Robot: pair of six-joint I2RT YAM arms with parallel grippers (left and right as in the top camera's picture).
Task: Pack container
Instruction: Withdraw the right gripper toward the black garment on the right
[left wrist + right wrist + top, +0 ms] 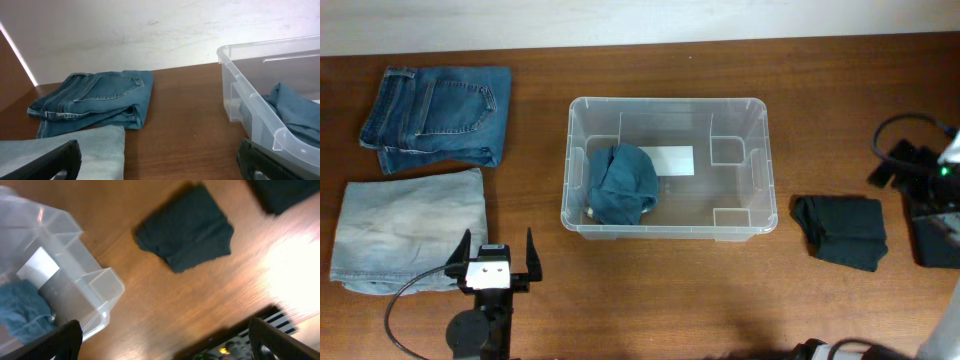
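Note:
The clear plastic container (665, 103) stands mid-table with a crumpled teal cloth (621, 184) in its left half and a white label (666, 160) on its base. My left gripper (499, 245) is open and empty near the front edge, left of the container, over the corner of the pale jeans. In the left wrist view its gripper (157, 162) frames bare wood and parts of the pale and blue jeans, with the container (250, 97) to the right. My right gripper (167, 342) is open and empty, looking down at the container's corner (95, 287) and a dark folded garment (187, 227).
Folded blue jeans (438, 115) lie at the back left, pale folded jeans (410, 228) in front of them. The dark folded garment (840, 230) lies right of the container, another dark item (932, 240) at the right edge. Cables and the arm base (910, 165) sit far right.

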